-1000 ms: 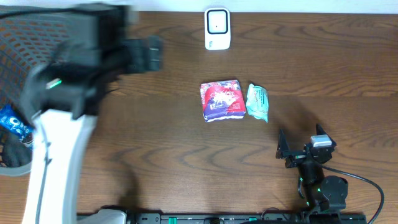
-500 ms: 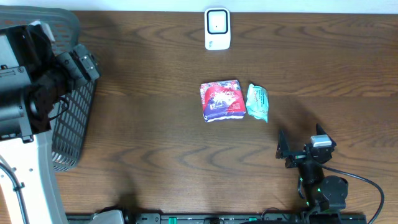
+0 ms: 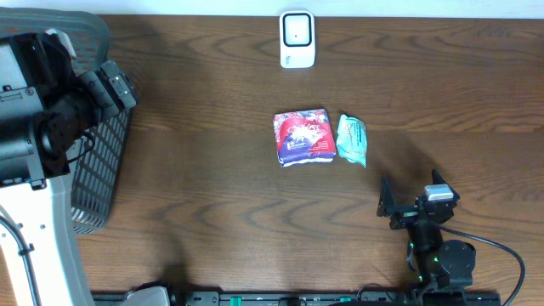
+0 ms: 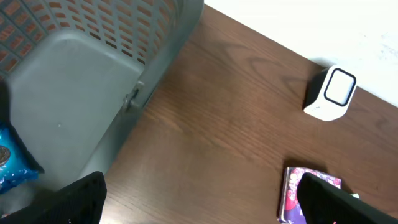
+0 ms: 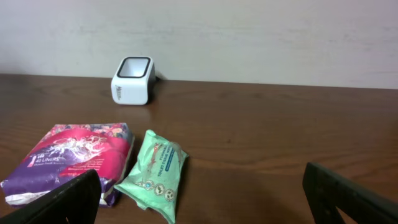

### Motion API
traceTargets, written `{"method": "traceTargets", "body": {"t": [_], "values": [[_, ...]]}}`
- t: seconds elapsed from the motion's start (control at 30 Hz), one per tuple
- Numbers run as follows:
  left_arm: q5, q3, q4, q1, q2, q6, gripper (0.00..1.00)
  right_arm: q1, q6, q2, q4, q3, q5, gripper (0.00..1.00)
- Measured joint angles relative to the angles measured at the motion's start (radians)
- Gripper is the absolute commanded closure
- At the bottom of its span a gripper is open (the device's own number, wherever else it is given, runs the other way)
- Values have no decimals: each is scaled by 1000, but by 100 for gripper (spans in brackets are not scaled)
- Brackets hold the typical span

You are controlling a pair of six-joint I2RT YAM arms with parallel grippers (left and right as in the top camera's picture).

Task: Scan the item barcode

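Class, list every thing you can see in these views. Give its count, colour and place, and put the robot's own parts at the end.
barcode scanner: one, white, far side of the table, near the middle
liner pack: one, pink and purple, mid-table, nearer the robot than the scanner
wipes packet: one, pale green, close beside the liner pack, on its right
basket: one, grey mesh, left end of the table
snack packet: one, blue, inside the basket
table: one, dark brown wood, under everything
left gripper: one, black, open and empty, over the basket's rim
right gripper: one, black, open and empty, near edge, right of the packs
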Motion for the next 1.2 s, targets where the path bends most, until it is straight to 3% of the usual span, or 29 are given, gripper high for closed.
{"method": "traceTargets", "body": {"t": [0.8,1.2], "values": [[-18,0,7,0,0,-1,2,0,0,0,0,0,0,1],[-373,-1,119,52,8,-86,2,0,0,0,0,0,0,1]]}}
